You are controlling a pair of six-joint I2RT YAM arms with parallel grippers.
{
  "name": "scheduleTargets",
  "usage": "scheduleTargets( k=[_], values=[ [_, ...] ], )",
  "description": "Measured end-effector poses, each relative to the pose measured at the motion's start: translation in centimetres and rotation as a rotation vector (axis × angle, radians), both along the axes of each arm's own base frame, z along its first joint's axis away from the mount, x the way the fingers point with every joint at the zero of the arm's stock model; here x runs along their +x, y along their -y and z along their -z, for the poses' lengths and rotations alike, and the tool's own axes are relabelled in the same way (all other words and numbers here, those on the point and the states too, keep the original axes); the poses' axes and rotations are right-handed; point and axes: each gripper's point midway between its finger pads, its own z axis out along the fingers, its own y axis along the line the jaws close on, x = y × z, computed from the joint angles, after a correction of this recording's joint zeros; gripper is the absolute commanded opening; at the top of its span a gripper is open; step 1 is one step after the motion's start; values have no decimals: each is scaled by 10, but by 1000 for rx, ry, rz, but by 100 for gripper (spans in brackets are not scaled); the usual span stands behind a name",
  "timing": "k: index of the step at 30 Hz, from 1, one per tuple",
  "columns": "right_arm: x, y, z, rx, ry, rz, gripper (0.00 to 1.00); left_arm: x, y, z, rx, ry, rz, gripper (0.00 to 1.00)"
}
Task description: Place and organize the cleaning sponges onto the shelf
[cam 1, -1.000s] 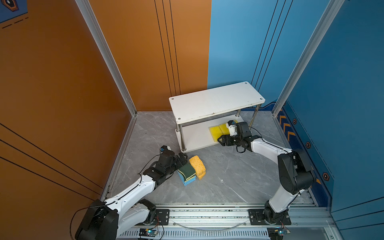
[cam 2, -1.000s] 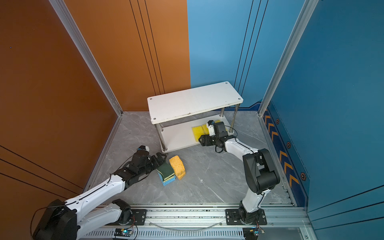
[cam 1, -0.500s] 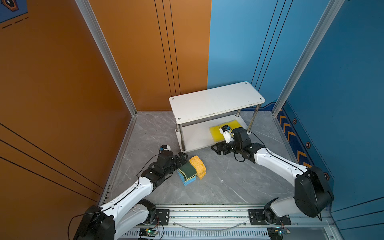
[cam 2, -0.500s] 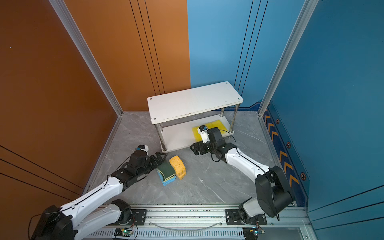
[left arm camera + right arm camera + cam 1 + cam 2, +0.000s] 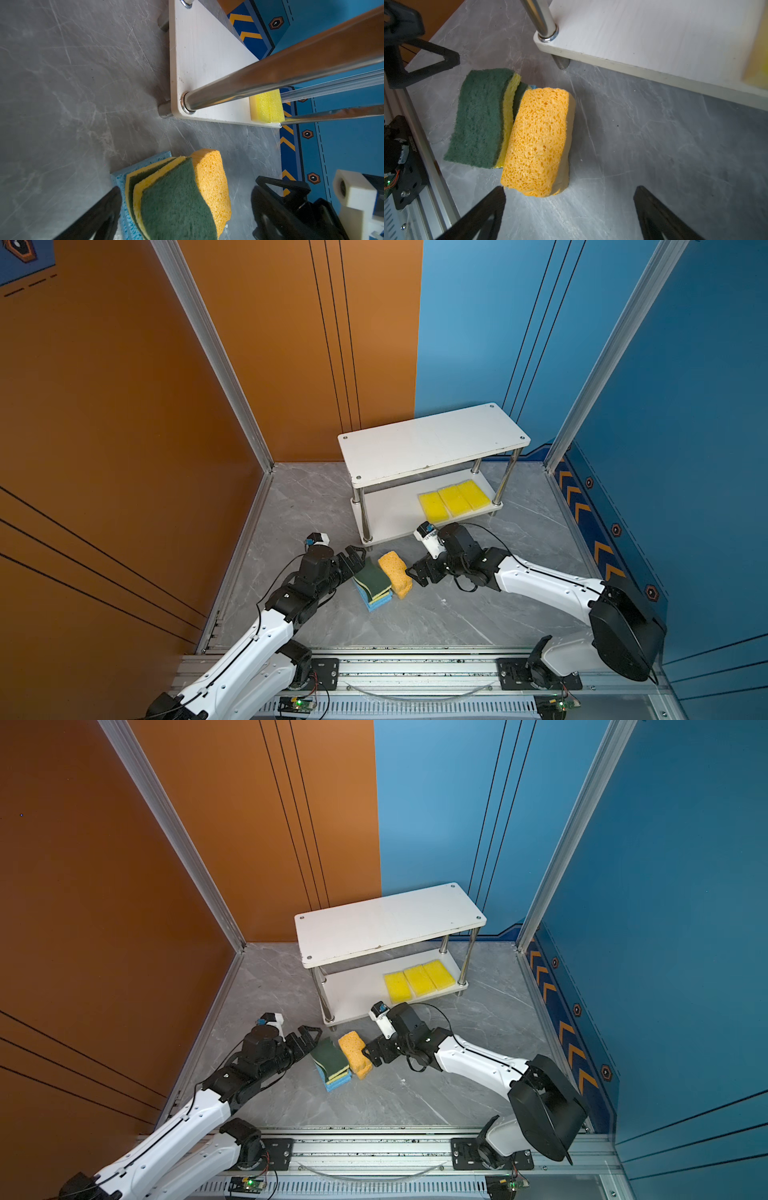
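Left jaws: spread wide, empty, before shelf [image 5: 432, 443] front-left corner. Pile on desk [image 5: 457, 614] there: green-topped sponges [image 5: 372, 575] stacked on blue sponge [image 5: 374, 603], orange sponge [image 5: 395, 572] leaning alongside. Right jaws: wide, empty, just beside orange. Three yellow sponges [image 5: 455, 499] on shelf's lower board. Likely soft, light, squashy; pinch across narrow width.

3 yel sponges [image 5: 454, 500] – 2 grn-top [image 5: 372, 574] – 1 shelf [image 5: 432, 443]

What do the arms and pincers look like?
Left arm and right arm: white shells, black joints, thin black external cables. Left pincer and right pincer: black, skeletal triangular fingers. White camera block by each wrist.
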Motion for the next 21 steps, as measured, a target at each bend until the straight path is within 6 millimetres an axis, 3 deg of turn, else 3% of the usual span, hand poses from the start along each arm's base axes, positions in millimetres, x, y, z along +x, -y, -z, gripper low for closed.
scheduleTargets(
  k=[13, 21],
  values=[
    [-26, -21, 11, -47, 13, -63, 95, -1, -2, 12, 6, -27, -4, 98],
    [-36, -24, 37, -110, -35, -90, 93, 0, 0, 20, -5, -34, 4, 98]
  ],
)
